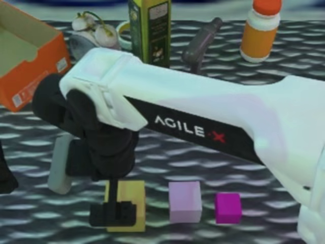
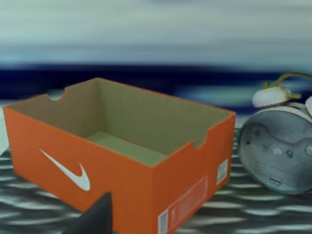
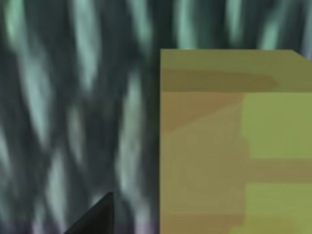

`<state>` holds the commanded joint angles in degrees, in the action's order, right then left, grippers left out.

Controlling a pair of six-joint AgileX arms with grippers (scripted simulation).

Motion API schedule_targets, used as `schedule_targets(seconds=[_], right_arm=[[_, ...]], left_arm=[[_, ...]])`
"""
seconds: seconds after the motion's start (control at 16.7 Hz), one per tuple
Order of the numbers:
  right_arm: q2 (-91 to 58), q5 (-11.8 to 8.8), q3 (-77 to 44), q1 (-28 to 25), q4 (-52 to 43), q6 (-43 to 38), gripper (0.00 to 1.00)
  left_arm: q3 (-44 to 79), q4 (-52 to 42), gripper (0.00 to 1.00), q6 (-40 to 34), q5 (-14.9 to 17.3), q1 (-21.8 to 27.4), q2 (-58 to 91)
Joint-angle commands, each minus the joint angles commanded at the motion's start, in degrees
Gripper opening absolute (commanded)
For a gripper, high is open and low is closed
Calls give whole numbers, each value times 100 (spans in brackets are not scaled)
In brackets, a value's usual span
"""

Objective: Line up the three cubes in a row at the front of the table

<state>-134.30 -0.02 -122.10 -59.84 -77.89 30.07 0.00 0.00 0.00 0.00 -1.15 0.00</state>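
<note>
Even, soft light falls from above; the white glossy right arm (image 1: 213, 117) shows a pale sheen. A faint shadow lies beside the mustard yellow matte cube (image 1: 133, 195) on the dark ripple-patterned table (image 1: 203, 162). All views are blurred, the backgrounds most.

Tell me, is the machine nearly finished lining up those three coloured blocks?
Nearly, it seems. The mustard cube, the lilac cube and the magenta cube already sit in a row along the table's front edge, with gaps between them. The right gripper is over the mustard cube's left part, so placing that cube looks like the step in hand. Little seems left beyond the arm pulling away.
</note>
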Motion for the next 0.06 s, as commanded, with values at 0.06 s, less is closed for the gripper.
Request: schedule_targets(seconds=[0.06], right_arm=[[16, 1, -41, 1, -42, 0, 100]], left_arm=[[0, 0, 100, 0, 0, 0, 0]])
